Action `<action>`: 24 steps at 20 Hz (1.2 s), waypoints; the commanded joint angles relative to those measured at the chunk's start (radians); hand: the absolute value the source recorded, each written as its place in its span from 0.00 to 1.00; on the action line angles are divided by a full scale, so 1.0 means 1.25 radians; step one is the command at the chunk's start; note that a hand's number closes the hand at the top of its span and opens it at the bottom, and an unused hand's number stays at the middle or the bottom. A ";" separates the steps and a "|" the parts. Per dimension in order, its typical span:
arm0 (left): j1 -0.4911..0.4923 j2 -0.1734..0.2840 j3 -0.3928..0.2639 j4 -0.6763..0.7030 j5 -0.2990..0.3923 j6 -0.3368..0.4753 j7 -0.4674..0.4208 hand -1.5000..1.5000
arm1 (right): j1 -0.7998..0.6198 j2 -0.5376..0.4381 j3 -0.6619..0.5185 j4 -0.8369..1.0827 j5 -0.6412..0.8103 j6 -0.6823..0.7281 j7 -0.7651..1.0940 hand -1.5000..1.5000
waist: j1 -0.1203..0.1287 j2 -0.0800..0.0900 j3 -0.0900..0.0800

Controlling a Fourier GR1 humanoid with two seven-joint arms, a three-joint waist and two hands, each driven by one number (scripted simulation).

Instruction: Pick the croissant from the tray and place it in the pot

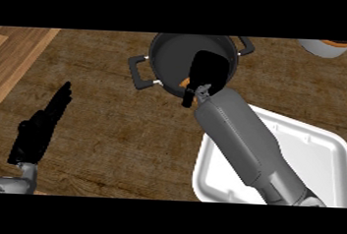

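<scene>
Head view: right hand [207,71] hangs over the pot [165,49], fingers curled round the croissant [184,82], an orange sliver showing. Best lowered before release. Left hand [42,125] rests flat, fingers straight, near left.

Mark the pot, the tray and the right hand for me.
pot [167,49], head view, bare inner wall.
tray [319,157], head view, bare floor.
right hand [207,69], head view, back of hand over the pot.

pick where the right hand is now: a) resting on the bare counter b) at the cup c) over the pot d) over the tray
c: the right hand hangs over the open pot, past the white tray, with a bit of orange showing beside it.
</scene>
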 commanded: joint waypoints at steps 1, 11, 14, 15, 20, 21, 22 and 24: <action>-0.022 -0.004 -0.022 0.003 -0.011 -0.008 0.011 0.50 | -0.127 0.005 0.031 0.048 0.070 -0.077 0.169 1.00 | 0.022 0.002 -0.002; -0.066 -0.012 -0.019 0.029 -0.018 0.000 0.028 0.50 | -0.332 0.005 0.047 0.131 0.215 -0.197 0.315 1.00 | 0.011 0.004 -0.001; -0.072 -0.018 -0.015 0.039 -0.020 0.009 0.026 0.50 | -0.372 0.005 0.027 0.154 0.240 -0.232 0.330 1.00 | 0.011 0.010 -0.002; -0.067 -0.021 -0.016 0.044 -0.016 0.005 0.013 0.50 | -0.385 0.005 0.024 0.159 0.245 -0.242 0.334 1.00 | 0.010 0.009 -0.002; -0.083 -0.006 0.004 0.059 -0.011 0.001 0.027 0.50 | -0.409 0.005 0.005 0.212 0.275 -0.302 0.336 1.00 | -0.017 0.010 0.000; -0.061 -0.021 -0.017 0.046 -0.024 0.008 0.016 0.50 | -0.427 0.005 -0.002 0.227 0.272 -0.298 0.331 1.00 | -0.004 0.009 0.000; -0.071 -0.013 -0.010 0.046 -0.018 0.002 0.021 0.50 | -0.429 0.005 -0.008 0.236 0.281 -0.313 0.335 1.00 | -0.014 0.007 0.000; -0.078 -0.005 0.001 0.055 -0.023 0.008 0.023 0.50 | -0.449 0.005 -0.024 0.255 0.285 -0.326 0.331 1.00 | -0.013 0.010 0.000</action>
